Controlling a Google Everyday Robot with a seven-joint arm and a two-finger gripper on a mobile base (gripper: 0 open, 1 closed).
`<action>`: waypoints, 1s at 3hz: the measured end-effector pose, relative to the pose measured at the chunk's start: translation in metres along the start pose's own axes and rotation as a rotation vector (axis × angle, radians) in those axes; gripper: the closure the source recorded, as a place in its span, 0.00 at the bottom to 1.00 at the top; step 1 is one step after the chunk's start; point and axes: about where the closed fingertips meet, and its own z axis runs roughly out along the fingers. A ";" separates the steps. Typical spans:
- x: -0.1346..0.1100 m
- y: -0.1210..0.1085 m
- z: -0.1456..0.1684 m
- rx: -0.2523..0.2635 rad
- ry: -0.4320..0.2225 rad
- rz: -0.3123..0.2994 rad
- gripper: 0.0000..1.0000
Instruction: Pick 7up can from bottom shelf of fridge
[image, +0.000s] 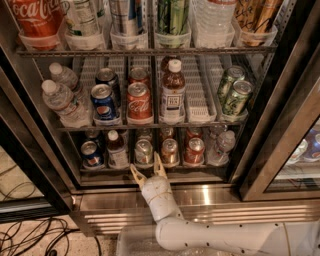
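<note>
The 7up can (144, 151), pale silver with green print, stands at the front of the bottom shelf (102, 170) of the fridge (225, 196), left of centre. My gripper (146, 166) is open just in front of and below the can, at the shelf's front edge. Its cream fingers (135, 173) are spread, one to each side of the can's base, without closing on it. The white arm reaches up from the bottom of the view.
On the bottom shelf, a Pepsi can (91, 153) and a small bottle (117, 150) stand left of the 7up can. A brown can (170, 151), a red can (194, 151) and a water bottle (220, 147) stand to its right. The open door's frame (280, 150) is at right; cables (30, 235) lie on the floor.
</note>
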 end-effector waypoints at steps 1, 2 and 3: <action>0.008 -0.006 0.011 0.036 0.002 -0.004 0.34; 0.008 -0.006 0.016 0.043 -0.002 0.002 0.36; 0.004 -0.006 0.022 0.047 -0.013 0.011 0.36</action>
